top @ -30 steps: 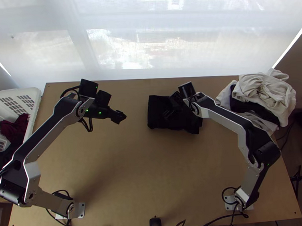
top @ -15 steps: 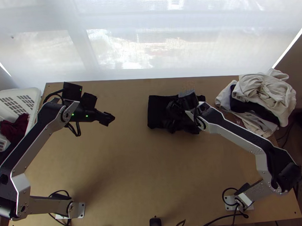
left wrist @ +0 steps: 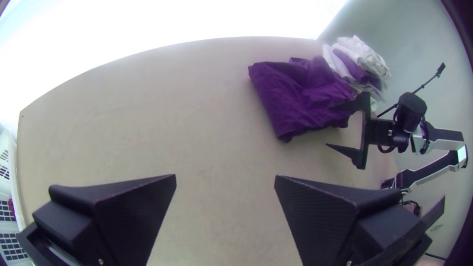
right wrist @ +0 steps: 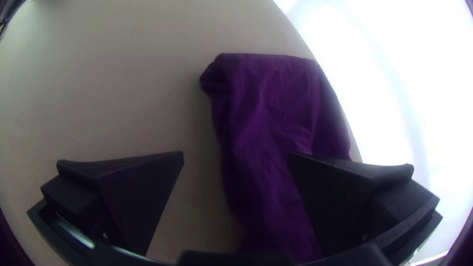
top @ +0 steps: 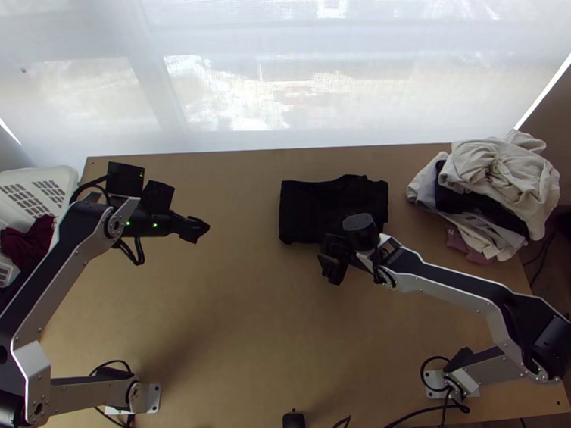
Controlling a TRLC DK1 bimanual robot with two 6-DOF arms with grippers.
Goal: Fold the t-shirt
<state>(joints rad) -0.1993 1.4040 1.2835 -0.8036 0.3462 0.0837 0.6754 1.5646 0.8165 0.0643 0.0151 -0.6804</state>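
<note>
The t-shirt point(top: 315, 205), black from above, lies folded into a compact rectangle at the far middle of the table, its right part somewhat rumpled. It looks purple in the left wrist view point(left wrist: 300, 98) and in the right wrist view point(right wrist: 266, 108). My left gripper point(top: 195, 230) hangs over the table to the shirt's left, well apart from it; its fingers stand wide apart in its wrist view point(left wrist: 225, 177). At the shirt's near edge is my right gripper point(top: 333, 259), raised above it. In its wrist view the right gripper point(right wrist: 235, 155) stands open, holding nothing.
A pile of white, grey and dark clothes point(top: 500, 174) lies at the far right corner, with a pinkish cloth point(top: 465, 245) beside it. A white basket point(top: 68, 182) holding dark red and dark cloth stands at the left edge. Bare tabletop point(top: 268, 328) spreads across the near middle.
My right gripper has come off the shirt toward the table's near side, uncovering the shirt's right part. The left gripper has shifted farther left. The shirt's far right edge looks more rumpled.
</note>
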